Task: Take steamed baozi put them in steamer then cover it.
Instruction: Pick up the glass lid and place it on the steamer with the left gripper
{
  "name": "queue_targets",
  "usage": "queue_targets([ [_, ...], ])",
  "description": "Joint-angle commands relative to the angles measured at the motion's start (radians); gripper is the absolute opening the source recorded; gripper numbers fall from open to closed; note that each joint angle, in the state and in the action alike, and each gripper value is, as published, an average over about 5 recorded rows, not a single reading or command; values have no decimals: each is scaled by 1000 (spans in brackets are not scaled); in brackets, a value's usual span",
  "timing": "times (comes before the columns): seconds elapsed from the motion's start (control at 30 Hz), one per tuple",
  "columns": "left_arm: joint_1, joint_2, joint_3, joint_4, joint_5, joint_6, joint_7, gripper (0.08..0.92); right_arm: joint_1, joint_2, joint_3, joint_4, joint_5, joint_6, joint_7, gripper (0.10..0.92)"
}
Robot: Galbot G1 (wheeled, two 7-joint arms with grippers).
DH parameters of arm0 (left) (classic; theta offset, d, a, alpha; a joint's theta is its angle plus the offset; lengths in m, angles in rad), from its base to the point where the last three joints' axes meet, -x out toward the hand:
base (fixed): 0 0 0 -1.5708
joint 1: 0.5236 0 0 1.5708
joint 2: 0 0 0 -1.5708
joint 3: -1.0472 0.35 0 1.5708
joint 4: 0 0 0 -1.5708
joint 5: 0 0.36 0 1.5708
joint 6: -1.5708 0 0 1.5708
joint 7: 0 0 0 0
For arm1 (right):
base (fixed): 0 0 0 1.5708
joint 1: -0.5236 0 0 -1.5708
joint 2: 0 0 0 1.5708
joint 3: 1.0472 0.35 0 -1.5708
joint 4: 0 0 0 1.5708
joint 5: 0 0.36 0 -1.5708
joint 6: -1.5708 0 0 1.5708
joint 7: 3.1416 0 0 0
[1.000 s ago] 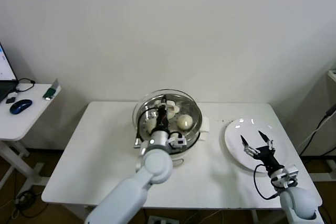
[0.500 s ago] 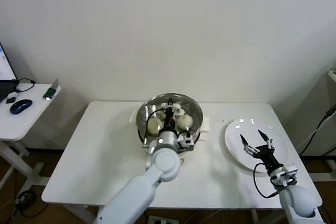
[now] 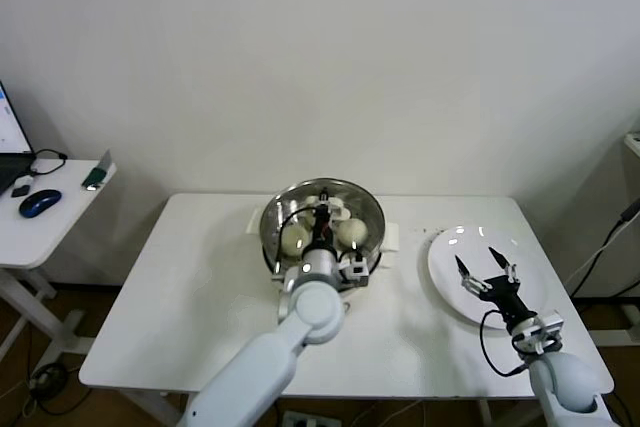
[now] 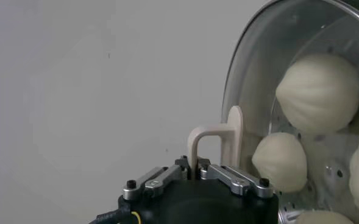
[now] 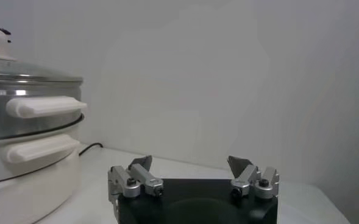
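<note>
The steamer [image 3: 375,228], a shiny steel pot with white side handles, stands at the table's back middle, with the clear glass lid [image 3: 357,204] lying on top of it. Several off-white baozi [image 3: 352,232] show through the glass; they also show in the left wrist view [image 4: 318,91]. My left gripper [image 3: 322,223] is over the middle of the lid, shut on the cream lid handle [image 4: 219,141]. My right gripper [image 3: 487,272] is open and empty above the white plate [image 3: 450,247]. The steamer also shows in the right wrist view [image 5: 21,152].
A side desk at the far left holds a blue mouse [image 3: 38,203], a laptop corner and a small green item [image 3: 93,180]. A dark cable [image 3: 600,247] hangs at the right edge, beyond the table.
A second ago the lid was tilted and just above the pot. It has moved right and come down flat on the steamer, still in my left gripper. The right arm has barely moved.
</note>
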Motion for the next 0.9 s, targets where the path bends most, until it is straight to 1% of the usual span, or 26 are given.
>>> queue_targets([
  [0.03, 3, -3, 0, 7, 4, 49, 0, 150, 3, 4, 0, -1, -4, 1, -1, 823],
  [0.63, 9, 8, 1, -5, -3, 49, 5, 156, 10, 14, -1, -1, -16, -10, -2, 823],
  [0.73, 13, 20, 3, -32, -9, 49, 4, 208, 10, 12, 2, 2, -29, -27, 3, 823],
  [0.9, 44, 47, 1, -110, -34, 49, 12, 355, 11, 9, 7, 3, -35, -57, 11, 823],
])
